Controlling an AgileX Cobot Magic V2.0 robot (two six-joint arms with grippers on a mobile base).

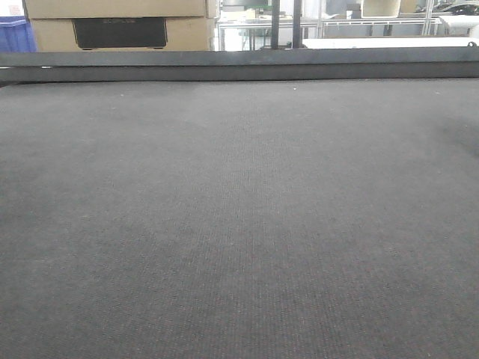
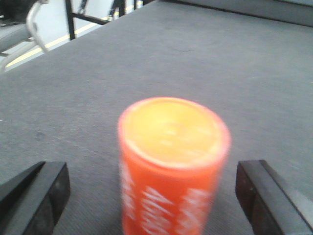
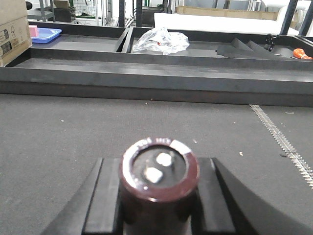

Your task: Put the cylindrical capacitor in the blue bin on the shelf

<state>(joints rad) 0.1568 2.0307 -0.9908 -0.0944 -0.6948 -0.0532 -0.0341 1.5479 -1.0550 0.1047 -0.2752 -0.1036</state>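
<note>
Right pincer, mine: clamped on cylindrical capacitor, upright, at 6 o'clock. Left pincer: jaws apart, orange can between them, gaps either side. Blue tray, 10 o'clock: holds pink item.

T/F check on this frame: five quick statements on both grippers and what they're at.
1. The right gripper is closed on the cylindrical capacitor. True.
2. The left gripper grips the orange can. False: its jaws stand open, clear of the can on both sides.
3. The orange can lies on its side. False: it stands upright on the gray mat.
4. A crumpled plastic bag lies beyond the capacitor in the right wrist view. True.
5. The capacitor is already in a blue bin. False: it sits between the right gripper's fingers.
</note>
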